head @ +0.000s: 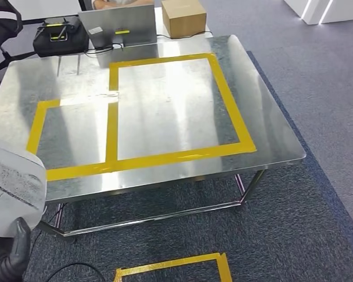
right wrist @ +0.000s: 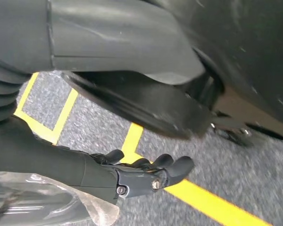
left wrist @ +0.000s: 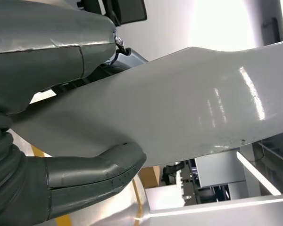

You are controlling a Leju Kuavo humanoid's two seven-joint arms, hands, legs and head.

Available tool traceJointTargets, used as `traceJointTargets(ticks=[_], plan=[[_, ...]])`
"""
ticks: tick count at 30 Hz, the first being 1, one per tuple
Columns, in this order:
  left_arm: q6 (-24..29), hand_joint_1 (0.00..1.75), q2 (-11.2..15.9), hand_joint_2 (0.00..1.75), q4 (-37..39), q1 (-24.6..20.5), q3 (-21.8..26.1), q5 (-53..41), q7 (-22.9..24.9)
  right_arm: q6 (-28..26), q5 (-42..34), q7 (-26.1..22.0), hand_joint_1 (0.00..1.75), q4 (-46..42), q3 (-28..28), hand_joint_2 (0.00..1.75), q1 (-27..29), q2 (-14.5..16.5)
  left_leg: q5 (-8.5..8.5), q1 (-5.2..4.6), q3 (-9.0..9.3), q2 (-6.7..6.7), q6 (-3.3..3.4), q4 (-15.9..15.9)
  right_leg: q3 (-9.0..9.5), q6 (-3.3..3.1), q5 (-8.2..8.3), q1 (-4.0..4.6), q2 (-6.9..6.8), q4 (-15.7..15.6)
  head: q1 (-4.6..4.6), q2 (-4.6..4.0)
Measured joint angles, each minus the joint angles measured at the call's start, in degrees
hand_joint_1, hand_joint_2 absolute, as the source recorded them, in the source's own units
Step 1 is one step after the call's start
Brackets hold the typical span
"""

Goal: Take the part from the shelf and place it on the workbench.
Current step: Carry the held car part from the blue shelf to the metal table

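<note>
From the head view, the left robot hand (head: 8, 255) sits at the near left corner, carrying the part (head: 12, 188), a pale grey curved panel, just short of the counter (head: 272, 135), whose steel top is marked with yellow tape (head: 112, 132) in two boxes. The step in hand looks like the carry to the counter, with placing not yet done. In the left wrist view, the left robot hand's thumb (left wrist: 108, 167) and upper cover clamp the part (left wrist: 190, 103) between them. In the right wrist view, the right robot hand (right wrist: 147, 174) hangs over carpet, fingers loosely curled on nothing. The next move probably calls for reaching forward and lowering the part flat inside a taped box before releasing.
</note>
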Motion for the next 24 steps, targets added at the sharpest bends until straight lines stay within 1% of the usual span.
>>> traceJointTargets(ticks=[1, 2, 3, 4, 5, 6, 7, 8, 9, 11, 13, 17, 20, 24], plan=[[-0.04, 1.75, 0.03, 1.75, 0.0, 0.03, -0.01, -0.04, -0.05, 0.2, 0.0, 0.16, 0.0, 0.0, 0.0, 1.75, -0.04, 0.0, -1.23, 0.02, -2.49, -0.35, -0.08, 4.07, 0.47, -0.2, -0.32, 0.02, 0.18, -0.11, -0.13, 0.0], [-0.08, 1.75, 0.06, 1.75, 0.01, 0.05, -0.01, -0.09, -0.04, 0.54, -0.05, 0.4, 0.0, 0.0, 0.0, 1.75, -0.05, 0.0, -1.86, 0.02, -4.95, -0.49, -0.11, 7.55, 0.9, -0.31, -0.68, 0.06, 0.42, -0.13, -0.12, 0.0], [-0.11, 1.75, 0.1, 1.75, 0.01, 0.05, -0.02, -0.19, -0.03, 1.06, -0.17, 0.64, 0.0, 0.0, 0.0, 1.75, -0.02, -0.01, -1.32, 0.02, -6.75, -0.54, -0.07, 9.38, 1.42, -0.33, -1.1, 0.11, 0.7, -0.13, -0.14, 0.0], [-0.11, 1.75, 0.16, 1.75, 0.02, 0.01, -0.01, -0.3, -0.03, 1.67, -0.31, 0.81, 0.0, 0.0, 0.0, 1.75, 0.02, -0.01, 0.53, 0.01, -7.58, -0.56, 0.07, 9.06, 2.09, -0.31, -1.58, 0.17, 1.01, -0.13, -0.15, 0.0], [-0.11, 1.75, 0.24, 1.75, 0.02, -0.03, -0.01, -0.44, -0.02, 2.25, -0.45, 0.86, 0.0, 0.0, 0.0, 1.75, 0.06, -0.02, 3.4, -0.03, -7.46, -0.59, 0.31, 6.69, 2.86, -0.23, -2.1, 0.23, 1.3, -0.13, -0.14, 0.0], [-0.11, 1.75, 0.3, 1.75, 0.02, -0.09, -0.01, -0.61, -0.02, 2.72, -0.56, 0.83, 0.0, 0.0, 0.0, 1.75, 0.09, -0.02, 6.42, -0.13, -6.69, -0.69, 0.69, 3.32, 3.45, -0.12, -2.65, 0.26, 1.54, -0.15, -0.16, 0.0], [-0.11, 1.75, 0.36, 1.75, 0.04, -0.14, -0.02, -0.74, 0.0, 3.0, -0.6, 0.78, 0.0, 0.01, 0.0, 1.75, 0.09, -0.02, 8.51, -0.29, -5.83, -0.79, 1.07, 0.43, 3.91, 0.1, -3.16, 0.36, 1.71, -0.16, -0.09, -0.01], [-0.1, 1.75, 0.4, 1.75, 0.05, -0.22, -0.03, -0.83, 0.02, 3.15, -0.62, 0.72, 0.0, 0.02, 0.0, 1.75, 0.06, -0.02, 9.39, -0.46, -4.94, -0.88, 1.44, -1.96, 4.12, 0.37, -3.55, 0.39, 1.81, -0.19, -0.05, -0.01], [-0.1, 1.75, 0.42, 1.75, 0.06, -0.33, -0.05, -0.87, 0.04, 3.24, -0.63, 0.67, 0.0, 0.02, 0.0, 1.75, 0.02, -0.02, 9.24, -0.62, -4.35, -0.96, 1.69, -3.32, 4.06, 0.62, -3.81, 0.4, 1.8, -0.22, 0.0, -0.02], [-0.11, 1.75, 0.45, 1.75, 0.07, -0.46, -0.08, -0.89, 0.07, 3.29, -0.63, 0.65, 0.0, 0.03, 0.0, 1.75, -0.03, -0.03, 8.37, -0.68, -3.7, -1.08, 1.56, -4.74, 4.26, 0.87, -3.95, 0.38, 1.66, -0.29, 0.14, -0.01], [-0.12, 1.75, 0.49, 1.75, 0.07, -0.51, -0.12, -1.06, 0.1, 3.3, -0.7, 0.77, 0.0, 0.04, 0.0, 1.75, 0.01, -0.04, 8.31, -0.67, -3.65, -1.21, 1.34, -5.08, 4.67, 0.86, -3.9, 0.37, 1.52, -0.59, 0.29, 0.0], [0.52, 1.75, 0.7, 1.75, 0.08, -0.91, -0.15, -3.68, 0.13, 3.39, -1.06, 1.0, 0.0, 0.04, 0.0, 1.75, 0.04, -0.09, 7.96, -0.66, -3.54, -1.22, 1.65, -5.14, 5.21, 0.97, -3.93, 0.37, 1.52, -1.44, 0.33, 0.0], [2.94, 1.75, 1.54, 1.75, 0.08, -1.15, -0.13, -9.2, 0.2, 3.7, -1.19, 1.02, 0.0, 0.04, 0.0, 1.75, 0.05, -0.14, 7.73, -0.66, -3.31, -1.22, 1.85, -5.17, 5.18, 1.18, -4.06, 0.38, 1.51, -1.75, 0.32, 0.0], [7.54, 1.75, 3.62, 1.75, 0.08, -1.51, 0.43, -18.53, 1.58, 3.91, -1.4, 1.06, 0.0, 0.04, 0.0, 1.75, 0.06, -0.15, 7.53, -0.67, -2.94, -1.22, 1.92, -5.18, 5.24, 1.38, -4.17, 0.37, 1.49, -1.86, 0.31, 0.0]])
